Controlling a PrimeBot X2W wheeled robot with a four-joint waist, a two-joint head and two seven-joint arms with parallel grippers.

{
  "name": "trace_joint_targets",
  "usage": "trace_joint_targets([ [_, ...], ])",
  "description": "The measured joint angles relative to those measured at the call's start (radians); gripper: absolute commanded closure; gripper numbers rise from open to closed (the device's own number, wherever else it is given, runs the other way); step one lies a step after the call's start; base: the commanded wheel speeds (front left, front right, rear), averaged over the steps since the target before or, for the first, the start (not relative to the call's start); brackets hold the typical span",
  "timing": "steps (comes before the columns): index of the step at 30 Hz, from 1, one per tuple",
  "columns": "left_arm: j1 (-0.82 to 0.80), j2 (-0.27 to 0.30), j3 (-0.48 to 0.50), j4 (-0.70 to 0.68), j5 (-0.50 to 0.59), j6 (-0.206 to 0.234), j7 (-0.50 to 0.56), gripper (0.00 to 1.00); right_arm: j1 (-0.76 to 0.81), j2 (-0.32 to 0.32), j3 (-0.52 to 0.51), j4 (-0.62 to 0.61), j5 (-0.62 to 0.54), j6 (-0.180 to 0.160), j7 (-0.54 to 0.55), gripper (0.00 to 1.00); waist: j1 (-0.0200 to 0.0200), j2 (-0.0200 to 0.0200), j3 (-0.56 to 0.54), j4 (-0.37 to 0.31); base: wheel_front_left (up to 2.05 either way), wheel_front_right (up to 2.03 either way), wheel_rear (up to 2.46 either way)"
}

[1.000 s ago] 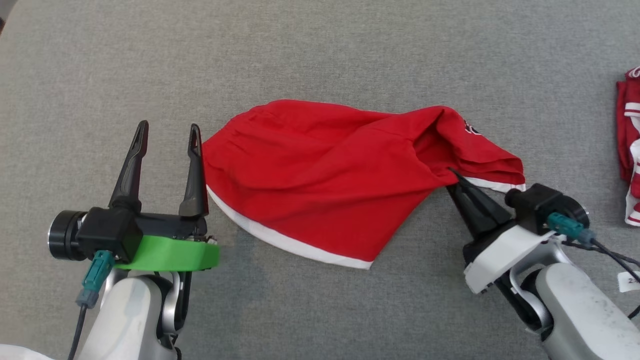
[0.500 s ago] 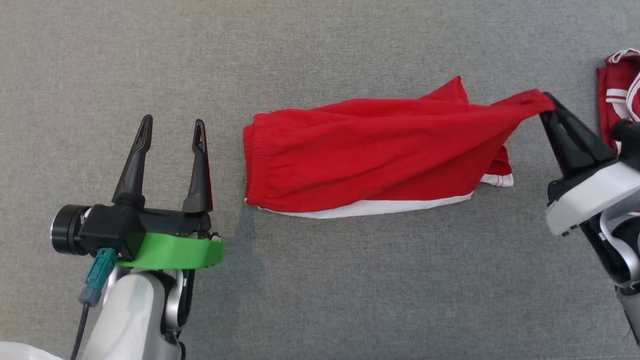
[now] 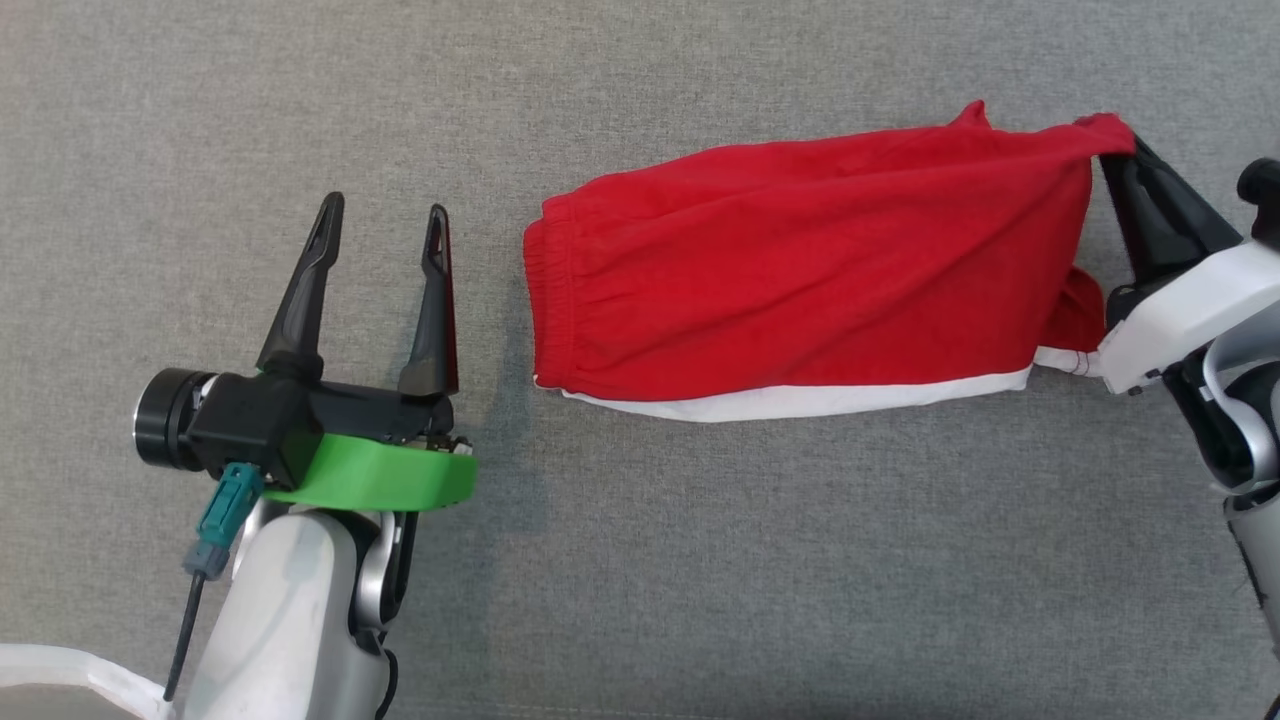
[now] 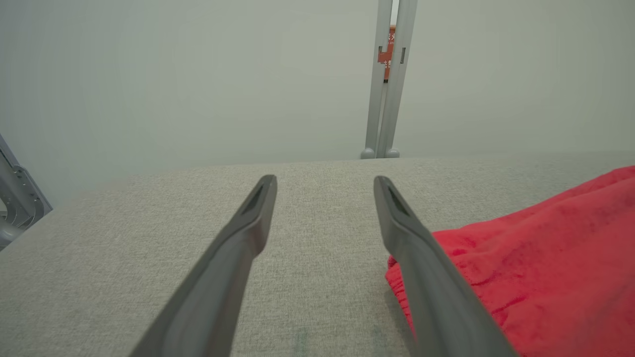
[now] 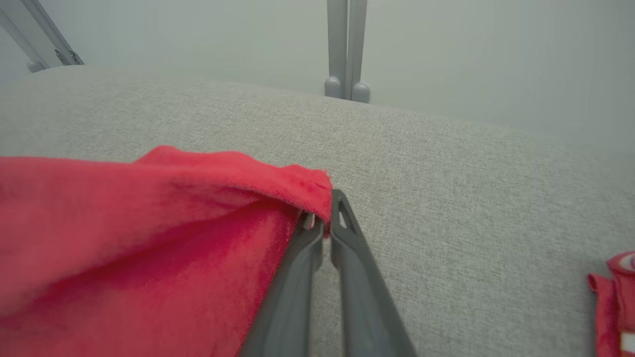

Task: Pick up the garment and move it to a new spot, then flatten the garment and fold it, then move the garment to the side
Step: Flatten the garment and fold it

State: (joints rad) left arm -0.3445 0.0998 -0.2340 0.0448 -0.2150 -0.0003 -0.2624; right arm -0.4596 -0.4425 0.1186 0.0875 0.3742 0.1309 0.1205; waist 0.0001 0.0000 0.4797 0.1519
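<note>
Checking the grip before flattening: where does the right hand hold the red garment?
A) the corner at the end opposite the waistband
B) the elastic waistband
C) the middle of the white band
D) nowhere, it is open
A: the right hand is shut on the red garment at its top right corner, far from the waistband at the left end.

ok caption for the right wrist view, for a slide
Right gripper pinches a corner of the red shorts over the grey fabric surface; another red-and-white garment lies at the edge.
</note>
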Motion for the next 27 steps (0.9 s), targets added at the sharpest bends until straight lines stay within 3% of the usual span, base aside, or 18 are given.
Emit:
trace_joint_targets([
  [7, 0.038, -0.001, 0.038, 0.021, 0.016, 0.0, 0.0, 0.0, 0.095, 0.071, -0.047, 0.041, -0.027, 0.0, -0.229, 0.0, 0.0, 0.0, -0.027, -0.014, 0.0, 0.0, 0.0],
  [10, 0.066, 0.006, 0.055, 0.027, 0.018, 0.002, 0.0, 0.0, 0.146, 0.101, -0.072, 0.015, -0.042, 0.0, -0.304, 0.0, 0.0, 0.0, -0.051, -0.034, 0.0, 0.0, 0.0],
  [11, 0.106, 0.017, 0.073, 0.033, 0.021, 0.009, 0.0, 0.0, 0.214, 0.137, -0.088, -0.03, -0.063, 0.0, -0.33, 0.0, 0.0, 0.0, -0.094, -0.067, 0.0, 0.0, 0.0],
  [27, 0.242, 0.032, 0.068, 0.024, 0.016, 0.03, 0.021, 0.0, 0.429, 0.241, -0.084, -0.19, -0.093, 0.0, -0.289, 0.0, 0.0, 0.0, -0.252, -0.155, 0.0, 0.0, 0.0],
])
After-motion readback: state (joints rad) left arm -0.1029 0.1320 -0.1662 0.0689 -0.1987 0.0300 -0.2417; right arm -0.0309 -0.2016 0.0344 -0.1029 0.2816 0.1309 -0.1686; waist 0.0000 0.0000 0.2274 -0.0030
